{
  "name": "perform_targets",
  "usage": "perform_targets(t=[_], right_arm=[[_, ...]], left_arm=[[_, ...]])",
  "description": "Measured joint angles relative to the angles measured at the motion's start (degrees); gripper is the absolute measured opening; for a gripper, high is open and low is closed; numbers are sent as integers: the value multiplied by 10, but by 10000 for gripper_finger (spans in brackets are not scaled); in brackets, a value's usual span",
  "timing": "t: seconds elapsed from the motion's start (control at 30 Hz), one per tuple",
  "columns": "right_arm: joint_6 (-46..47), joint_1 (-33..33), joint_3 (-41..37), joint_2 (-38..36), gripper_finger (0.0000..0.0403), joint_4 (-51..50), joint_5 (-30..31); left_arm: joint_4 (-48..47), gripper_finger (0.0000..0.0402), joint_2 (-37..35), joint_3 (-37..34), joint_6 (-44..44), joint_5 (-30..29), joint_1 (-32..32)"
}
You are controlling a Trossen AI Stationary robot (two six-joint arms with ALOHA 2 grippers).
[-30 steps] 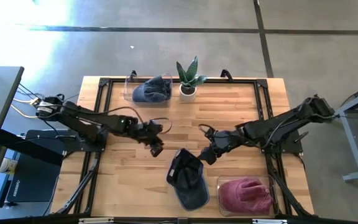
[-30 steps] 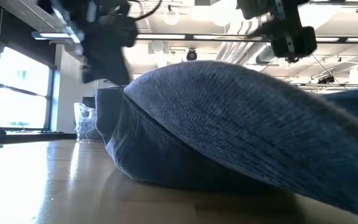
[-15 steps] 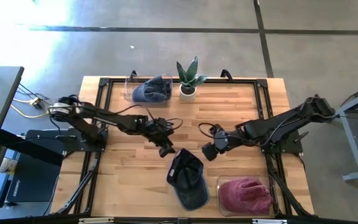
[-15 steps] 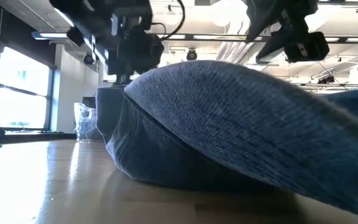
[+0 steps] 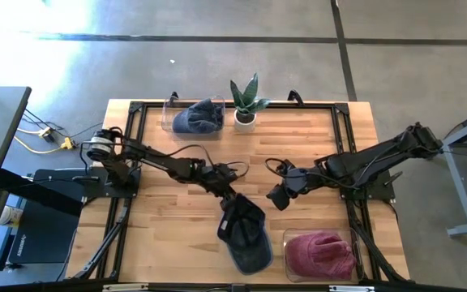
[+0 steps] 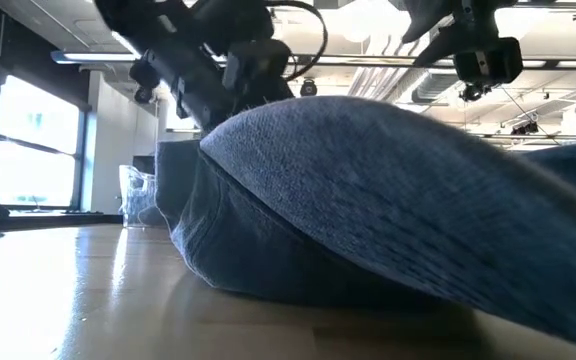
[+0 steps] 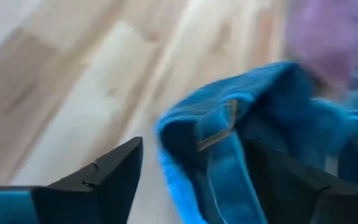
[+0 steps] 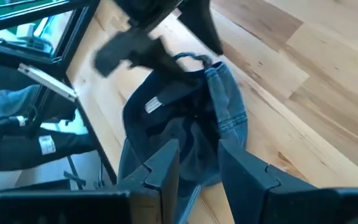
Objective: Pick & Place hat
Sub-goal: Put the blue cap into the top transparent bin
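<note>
Since a second ago the left arm has swung in from the worktop's left-middle; the left gripper [image 5: 232,197] now sits at the back edge of the cap with fingers spread wide, straddling the strap end in the left wrist view, not clamped on it. Right gripper [image 5: 279,197] has held roughly in place just right of the cap, fingers [image 8: 161,171] narrowed to a slim gap with nothing between them.

Progress, my read: pick not yet made, place not started. Cap is on the wood, no grip on it.

Largest to smallest:
- Light slatted wooden worktop [image 5: 306,138], black metal frame along its edges.
- Dark blue denim baseball cap [image 5: 246,235], near the front edge around centre, lying upside down, inside facing up; soft woven cloth, curved brim, buckled back strap [image 7: 216,134]. Floppy, will likely sag when lifted.
- Pink cloth baseball cap in a clear plastic tray [image 5: 287,237], front right corner.
- Grey-blue denim baseball cap in a second clear bin, back edge left of centre.
- Small spiky green plant in a white pot [image 5: 246,104], back edge, centre.
</note>
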Motion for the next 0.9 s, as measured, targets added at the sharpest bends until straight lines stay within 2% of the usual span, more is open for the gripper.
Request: perform_targets(t=[0.1,0.2,0.33,0.4,0.53,0.63,0.8,0.9], right_arm=[[-16,0,0,-13,104,-6,-2],[-32,0,0,-36,99,-16,-2],[-61,0,0,-80,94,-35,7],[-83,0,0,-103,92,-45,22],[-137,0,0,-147,91,-66,86],[-166,0,0,-174,91,-87,137],[-213,0,0,-203,87,-110,180],[-239,0,0,-210,87,-117,178]], left_arm=[[-80,231,2,35,1,-51,1],[-177,161,2,83,26,-92,3],[-326,50,2,195,100,-133,10],[-402,15,2,258,133,-144,14],[-484,22,1,358,141,-175,38],[-528,12,0,389,107,-163,84],[-711,10,0,382,48,-131,168],[-827,10,0,352,17,-129,169]])
